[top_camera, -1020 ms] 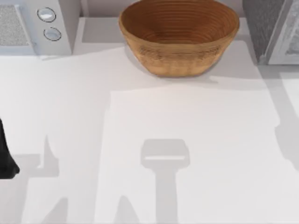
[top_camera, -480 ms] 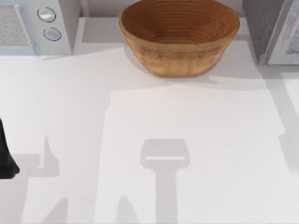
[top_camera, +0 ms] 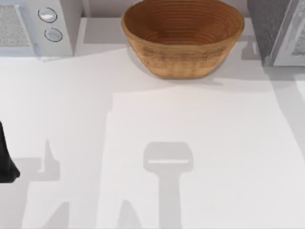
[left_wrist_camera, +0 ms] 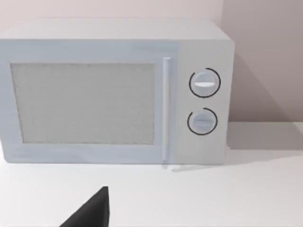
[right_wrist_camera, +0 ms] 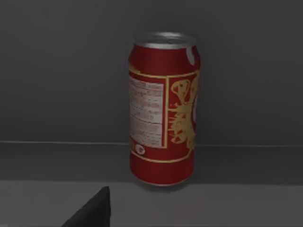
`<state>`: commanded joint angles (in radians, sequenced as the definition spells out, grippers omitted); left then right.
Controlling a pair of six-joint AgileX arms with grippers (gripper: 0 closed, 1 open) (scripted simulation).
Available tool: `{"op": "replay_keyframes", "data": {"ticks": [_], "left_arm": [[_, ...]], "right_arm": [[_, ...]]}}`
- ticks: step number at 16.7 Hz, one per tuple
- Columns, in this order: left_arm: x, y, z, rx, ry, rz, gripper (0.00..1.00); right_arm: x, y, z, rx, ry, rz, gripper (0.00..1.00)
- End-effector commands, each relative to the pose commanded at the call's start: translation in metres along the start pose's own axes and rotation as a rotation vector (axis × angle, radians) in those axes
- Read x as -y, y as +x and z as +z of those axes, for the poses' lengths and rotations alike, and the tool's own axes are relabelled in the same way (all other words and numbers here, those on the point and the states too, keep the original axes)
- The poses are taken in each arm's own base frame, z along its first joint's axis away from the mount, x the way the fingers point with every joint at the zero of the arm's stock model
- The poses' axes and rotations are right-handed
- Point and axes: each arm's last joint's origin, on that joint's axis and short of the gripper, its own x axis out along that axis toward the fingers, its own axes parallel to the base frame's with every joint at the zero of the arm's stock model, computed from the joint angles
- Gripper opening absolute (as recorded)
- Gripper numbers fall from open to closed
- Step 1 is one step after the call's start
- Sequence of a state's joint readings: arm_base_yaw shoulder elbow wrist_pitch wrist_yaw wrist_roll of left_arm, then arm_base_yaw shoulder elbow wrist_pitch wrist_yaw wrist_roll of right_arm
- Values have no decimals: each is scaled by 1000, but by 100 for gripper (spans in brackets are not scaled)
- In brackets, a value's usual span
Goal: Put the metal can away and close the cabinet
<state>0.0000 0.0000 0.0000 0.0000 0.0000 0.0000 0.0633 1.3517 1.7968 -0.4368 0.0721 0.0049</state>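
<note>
The metal can (right_wrist_camera: 163, 118) is red with a silver lid and a pale label with gold print. It stands upright on the floor of a dark grey compartment, close to its back wall. A dark part of my right gripper (right_wrist_camera: 92, 210) shows in the right wrist view, short of the can and not touching it. The grey cabinet (top_camera: 267, 28) stands at the table's back right corner, with a pale panel (top_camera: 293, 38) beside it. My left arm (top_camera: 5, 157) is parked at the table's left edge.
A large wicker bowl (top_camera: 182, 36) sits at the back middle of the white table (top_camera: 190, 124). A white microwave (top_camera: 33, 26) with two dials stands at the back left, and the left wrist view faces its shut door (left_wrist_camera: 85, 104).
The shadow at the table's right edge has slid farther right, and a small shadow now falls beside the cabinet. The left arm has not moved.
</note>
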Motion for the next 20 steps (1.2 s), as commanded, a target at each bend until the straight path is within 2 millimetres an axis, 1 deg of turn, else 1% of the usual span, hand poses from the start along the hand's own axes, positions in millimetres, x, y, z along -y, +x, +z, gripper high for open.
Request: {"op": "replay_keyframes", "data": {"ticks": [2,4,7,9,12,15,17,18,20], "left_arm": [[0,0,0,0,0,0,100],[0,0,0,0,0,0,100],[0,0,0,0,0,0,100],[0,0,0,0,0,0,100],[0,0,0,0,0,0,100],[0,0,0,0,0,0,100],[0,0,0,0,0,0,100],[0,0,0,0,0,0,100],[0,0,0,0,0,0,100]], "right_arm": [[4,-35,-25,1,-1,1,100],[8,-69,-60,0,-1,1,100],[12,-110,-125,-5,0,2,100],[14,-130,-173,-10,2,1,100],[16,-149,-245,-17,5,0,100],[17,-158,-305,-18,8,-1,100],[17,-159,-333,-14,10,-2,100],[17,-160,-343,-12,10,-3,100],[17,-159,-355,-9,10,-4,100]]}}
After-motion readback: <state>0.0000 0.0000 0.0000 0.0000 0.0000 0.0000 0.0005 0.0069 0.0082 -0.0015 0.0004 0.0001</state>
